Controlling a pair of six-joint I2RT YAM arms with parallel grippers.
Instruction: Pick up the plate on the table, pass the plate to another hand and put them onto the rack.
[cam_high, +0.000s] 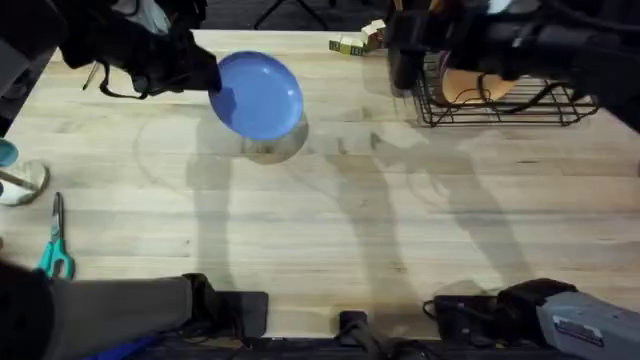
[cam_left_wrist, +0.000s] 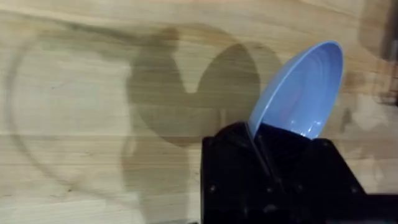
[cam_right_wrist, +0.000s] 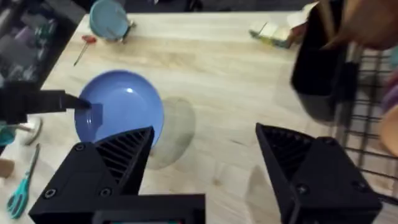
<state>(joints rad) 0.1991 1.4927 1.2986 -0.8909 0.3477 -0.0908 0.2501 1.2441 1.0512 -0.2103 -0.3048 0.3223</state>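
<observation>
The light-blue plate (cam_high: 258, 95) hangs tilted above the table (cam_high: 330, 230) at the back left, casting a shadow below it. My left gripper (cam_high: 214, 84) is shut on its left rim; in the left wrist view the plate (cam_left_wrist: 305, 87) rises edge-on out of the black fingers (cam_left_wrist: 267, 171). My right gripper (cam_right_wrist: 205, 165) is open, its two fingers wide apart with nothing between them, high over the table near the rack (cam_high: 500, 105). From the right wrist the plate (cam_right_wrist: 124, 109) lies ahead, with the left gripper (cam_right_wrist: 84, 102) clamped on its edge.
An orange plate (cam_high: 470, 85) stands in the rack. Small yellow-green blocks (cam_high: 358, 41) lie at the back edge. Teal-handled scissors (cam_high: 54, 250) and a white cup (cam_high: 22, 182) sit at the left. A teal plate (cam_right_wrist: 109, 18) rests far off.
</observation>
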